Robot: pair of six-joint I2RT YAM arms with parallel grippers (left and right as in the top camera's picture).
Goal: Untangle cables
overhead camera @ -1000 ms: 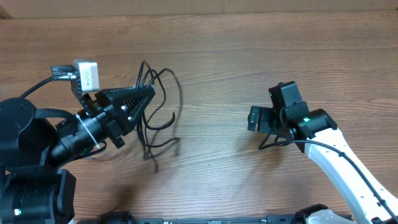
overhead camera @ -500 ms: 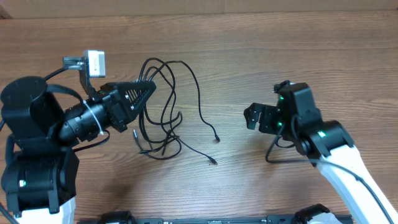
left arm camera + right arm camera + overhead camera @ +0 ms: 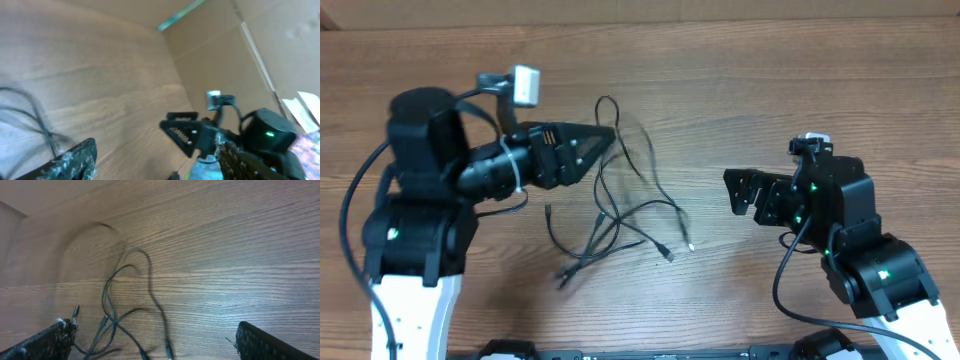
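Black cables (image 3: 620,215): tangle between my arms, top loop by left gripper (image 3: 603,134), the nearer.
Left jaws: I cannot tell.
Right gripper (image 3: 733,195): spread wide, empty, well apart from the tangle.

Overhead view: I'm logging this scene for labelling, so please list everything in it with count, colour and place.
cables: several, exact count unclear, thin black, loosely tangled, still dropping to the table between the two grippers, small plugs at the loose ends
table: one, brown wood grain, fills the view
board: one, tan, strip along the far edge
arms: two, black with white lower links, one at each near corner
left gripper: one, black, left of centre, tip beside the upper cable loops; open or shut unclear
right gripper: one, black, right of centre, open and empty, apart from the cables
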